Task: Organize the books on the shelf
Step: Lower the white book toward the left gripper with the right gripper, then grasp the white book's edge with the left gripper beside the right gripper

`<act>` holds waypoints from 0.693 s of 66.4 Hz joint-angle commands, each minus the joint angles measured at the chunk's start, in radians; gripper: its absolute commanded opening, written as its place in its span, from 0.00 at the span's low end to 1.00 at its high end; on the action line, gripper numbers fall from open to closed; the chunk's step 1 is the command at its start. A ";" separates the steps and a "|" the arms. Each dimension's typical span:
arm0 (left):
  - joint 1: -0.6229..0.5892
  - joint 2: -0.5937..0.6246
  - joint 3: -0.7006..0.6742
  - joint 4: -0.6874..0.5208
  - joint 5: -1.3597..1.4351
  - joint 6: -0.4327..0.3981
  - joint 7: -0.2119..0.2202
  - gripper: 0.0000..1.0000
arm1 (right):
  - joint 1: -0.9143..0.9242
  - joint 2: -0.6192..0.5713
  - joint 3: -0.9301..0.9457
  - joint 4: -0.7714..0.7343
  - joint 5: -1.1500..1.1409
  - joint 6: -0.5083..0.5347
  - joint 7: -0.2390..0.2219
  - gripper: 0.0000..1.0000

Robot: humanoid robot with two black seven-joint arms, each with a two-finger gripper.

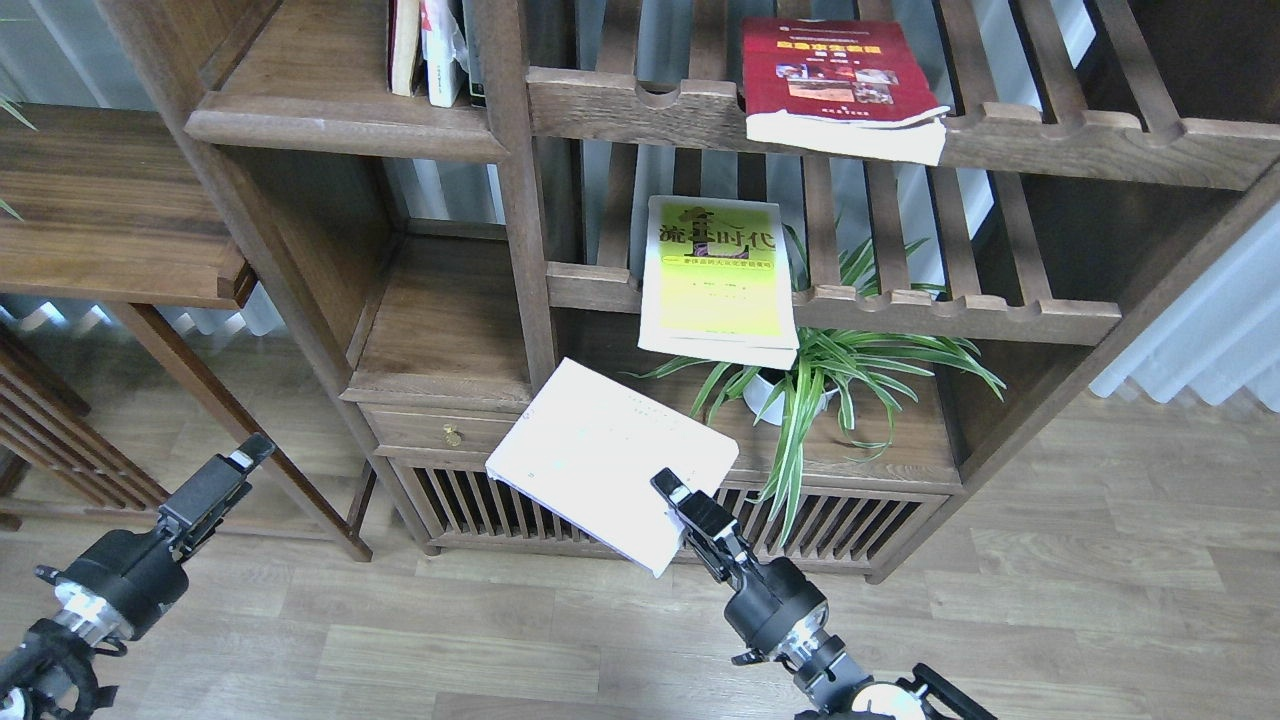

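My right gripper (672,492) is shut on the near right corner of the pale lavender-white book (605,460) and holds it flat in the air before the lower cabinet. The dark red book (835,85) lies on the upper slatted rack, overhanging its front rail. The yellow-green book (715,280) lies on the middle slatted rack, hanging over its front rail. The solid dark wood shelf (330,95) with a rounded lip is at the upper left, with several upright books (430,50) at its right end. My left gripper (245,457) is low at the left, empty; its fingers cannot be told apart.
A potted spider plant (815,375) stands on the low shelf under the yellow-green book. A small drawer (450,432) and slatted cabinet doors (800,520) are below. A wooden side table (110,220) stands at the left. The floor is wood plank.
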 commanded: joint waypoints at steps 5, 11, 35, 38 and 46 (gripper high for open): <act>0.063 0.028 0.010 -0.040 -0.166 0.000 0.006 1.00 | 0.003 -0.001 0.022 0.005 0.015 0.000 -0.008 0.01; 0.068 0.056 0.036 -0.083 -0.219 0.000 0.014 1.00 | 0.005 -0.001 0.005 0.002 0.032 0.000 -0.022 0.01; 0.023 0.005 0.257 -0.119 -0.179 0.000 0.012 1.00 | 0.003 -0.001 -0.161 -0.004 0.186 0.000 -0.071 0.01; 0.029 0.007 0.275 -0.109 -0.174 0.000 0.014 1.00 | 0.005 -0.001 -0.166 -0.004 0.206 0.000 -0.071 0.01; 0.029 0.005 0.321 -0.108 -0.173 0.000 0.014 1.00 | 0.006 -0.001 -0.169 -0.008 0.241 0.000 -0.085 0.01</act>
